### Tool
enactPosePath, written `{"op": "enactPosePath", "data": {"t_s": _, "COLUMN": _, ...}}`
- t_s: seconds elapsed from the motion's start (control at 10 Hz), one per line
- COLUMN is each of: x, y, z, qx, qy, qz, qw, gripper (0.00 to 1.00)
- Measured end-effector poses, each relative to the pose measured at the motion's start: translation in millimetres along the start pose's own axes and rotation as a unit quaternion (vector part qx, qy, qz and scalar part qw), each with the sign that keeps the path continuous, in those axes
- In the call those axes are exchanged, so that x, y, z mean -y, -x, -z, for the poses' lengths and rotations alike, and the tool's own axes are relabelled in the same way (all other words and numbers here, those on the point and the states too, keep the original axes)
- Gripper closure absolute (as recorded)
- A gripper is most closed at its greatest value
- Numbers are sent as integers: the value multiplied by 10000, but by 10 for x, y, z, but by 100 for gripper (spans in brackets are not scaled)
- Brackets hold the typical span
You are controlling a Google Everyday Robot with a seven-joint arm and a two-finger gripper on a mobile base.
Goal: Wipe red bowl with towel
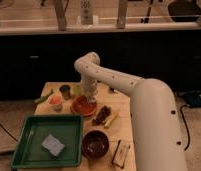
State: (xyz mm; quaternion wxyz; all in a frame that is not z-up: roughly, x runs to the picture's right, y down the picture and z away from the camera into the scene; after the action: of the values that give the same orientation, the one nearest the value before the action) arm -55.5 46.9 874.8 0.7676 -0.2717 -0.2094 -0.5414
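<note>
- red bowl point(83, 106) sits mid worktop point(125, 106), gripper point(91, 96) just over its far rim; closed or not, i cannot tell
- bowl seems stiff, glossy, slippery, maybe fragile; steady it by the rim

Claw point(90, 98) low over counter point(119, 102) middle. Left of claw: dark cup point(65, 91), pale bowl point(55, 101) with orange contents. Front-left: green tray point(24, 150) holding grey sponge point(53, 144). In front: dark brown bowl point(95, 144).
</note>
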Motion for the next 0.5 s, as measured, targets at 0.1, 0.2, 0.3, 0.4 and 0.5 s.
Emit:
{"op": "enactPosePath", "data": {"t_s": 0.1, "x": 52, "y": 25, "z": 18, "qx": -21, "qy": -2, "qz": 128, "qw": 9999, "gripper": 100}}
{"op": "enactPosePath", "data": {"t_s": 0.2, "x": 118, "y": 56, "z": 33, "qx": -44, "qy": 4, "qz": 248, "qw": 9997, "gripper": 100}}
{"op": "enactPosePath", "data": {"t_s": 0.3, "x": 296, "y": 165, "z": 57, "qx": -51, "qy": -36, "qz": 499, "qw": 9987, "gripper": 100}}
{"op": "enactPosePath", "data": {"t_s": 0.4, "x": 446, "y": 298, "z": 62, "qx": -44, "qy": -58, "qz": 774, "qw": 9970, "gripper": 100}}
{"op": "enactPosePath", "data": {"t_s": 0.5, "x": 533, "y": 425, "z": 61, "qx": -46, "qy": -49, "qz": 1029, "qw": 9947, "gripper": 100}}
